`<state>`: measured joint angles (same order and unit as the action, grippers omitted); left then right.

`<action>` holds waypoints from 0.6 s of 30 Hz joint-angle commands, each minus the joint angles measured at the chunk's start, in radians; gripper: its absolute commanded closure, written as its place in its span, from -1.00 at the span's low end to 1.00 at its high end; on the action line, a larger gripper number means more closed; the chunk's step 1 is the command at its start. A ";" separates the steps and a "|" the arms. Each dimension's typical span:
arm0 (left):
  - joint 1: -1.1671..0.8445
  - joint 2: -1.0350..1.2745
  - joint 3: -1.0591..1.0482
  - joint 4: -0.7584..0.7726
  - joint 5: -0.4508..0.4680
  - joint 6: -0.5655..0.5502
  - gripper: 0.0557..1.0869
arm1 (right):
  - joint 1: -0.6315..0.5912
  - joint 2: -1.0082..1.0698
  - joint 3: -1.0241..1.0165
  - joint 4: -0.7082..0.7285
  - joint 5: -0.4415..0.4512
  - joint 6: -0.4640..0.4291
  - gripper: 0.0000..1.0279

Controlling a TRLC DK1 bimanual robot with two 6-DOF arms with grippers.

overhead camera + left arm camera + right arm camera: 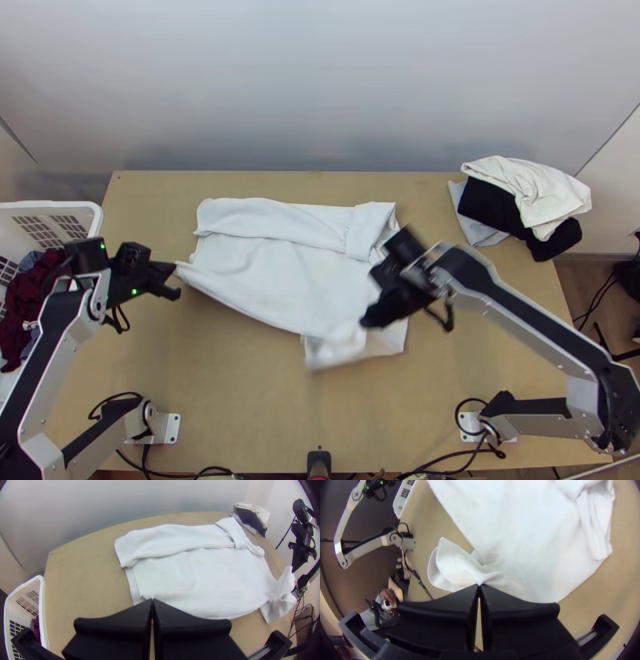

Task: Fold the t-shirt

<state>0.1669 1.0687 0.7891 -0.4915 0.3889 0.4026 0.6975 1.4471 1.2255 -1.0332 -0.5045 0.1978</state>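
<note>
T-shirt point(272, 264), white, lies over the middle of the table point(240, 400), mostly spread. Its side toward the table's far edge is turned over in a long strip, and at the end of that strip toward the table's right a shorter piece is folded across it. The side toward the table's near edge runs in a loose curve from one gripper to the other, and the corner toward the table's near right is rumpled, with a loose flap.

The left gripper point(177, 274) is over the left part of the table, at the shirt's end there. In the left wrist view the left gripper point(153, 599) has its two fingers pressed together, pinching a small point of the shirt's near left corner. The right gripper point(364, 322) is over the table right of its middle, above the shirt's near right part. In the right wrist view the right gripper point(479, 585) has its fingers closed on a gathered bit of the cloth, and creases run out from the tips.

A white basket point(94, 210) stands at the table's left edge, with dark red cloth point(24, 300) in it. At the table's far right corner sits a pile point(532, 188) of cream, black and grey cloth.
</note>
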 commanded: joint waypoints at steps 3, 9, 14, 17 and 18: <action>0.002 0.083 0.179 -0.035 -0.002 -0.087 0.92 | -0.306 0.009 0.250 -0.013 0.007 -0.072 0.94; 0.003 0.181 0.300 -0.039 -0.039 -0.097 0.92 | -0.463 0.116 0.374 -0.014 0.006 -0.132 0.94; -0.012 0.303 0.432 -0.038 -0.076 -0.130 0.92 | -0.521 0.220 0.463 -0.014 0.006 -0.178 0.94; -0.029 0.396 0.524 -0.038 -0.090 -0.156 0.92 | -0.544 0.303 0.552 -0.014 0.004 -0.186 0.94; -0.037 0.435 0.562 -0.041 -0.108 -0.171 0.92 | -0.547 0.332 0.586 -0.014 0.004 -0.187 0.94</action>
<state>0.1566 1.3296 1.1671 -0.5293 0.3283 0.2813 0.2295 1.6310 1.6455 -1.0489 -0.4976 0.0429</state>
